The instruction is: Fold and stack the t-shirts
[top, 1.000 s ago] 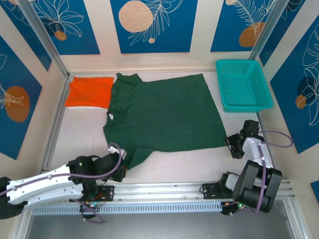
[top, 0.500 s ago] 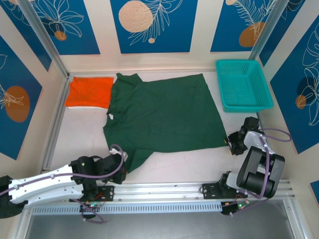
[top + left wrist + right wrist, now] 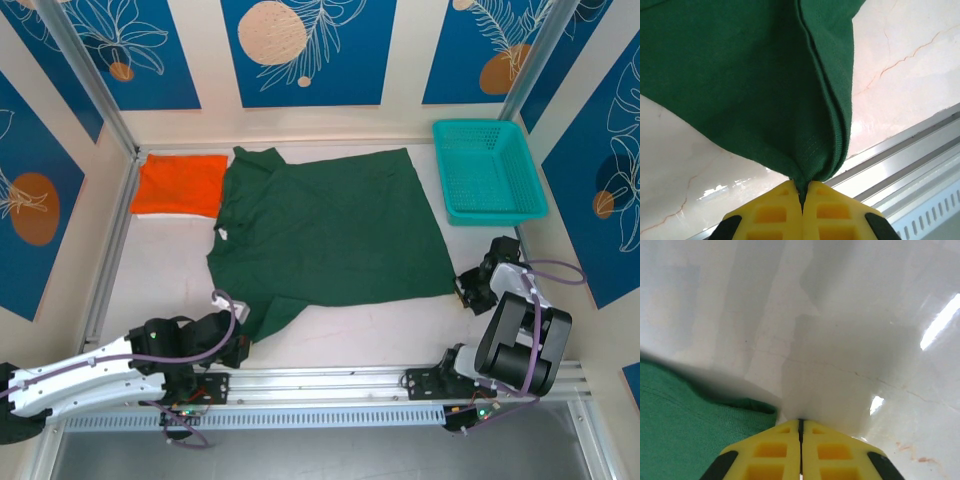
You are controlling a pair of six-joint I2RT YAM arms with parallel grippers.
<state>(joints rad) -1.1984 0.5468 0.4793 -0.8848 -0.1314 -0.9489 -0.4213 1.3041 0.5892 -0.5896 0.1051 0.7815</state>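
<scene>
The orange shirt [image 3: 180, 185] lies as a folded rectangle in the far-left corner of the counter [image 3: 160, 270], so that half of the job looks done. At the near-left edge the left tool [image 3: 242, 337] is pressed together and pinching the hem of the near sleeve of the green shirt [image 3: 330, 235]; its wrist view shows the cloth [image 3: 745, 75] gathered to a point between the yellow pads [image 3: 772, 210]. The green shirt is spread flat across the middle of the counter, neck toward the orange shirt and touching its edge, with no fold in it yet. Folding it and stacking the two shirts is what remains. At the shirt's near-right corner the right tool [image 3: 464, 289] is also pressed together. From its wrist, the cloth corner [image 3: 700, 430] ends just beside the pads [image 3: 775, 447], and no cloth shows between them, so I judge this grip empty or doubtful. The teal basket [image 3: 495, 215] sits at the far-right corner, apart from the shirt, with nothing visible inside it.
</scene>
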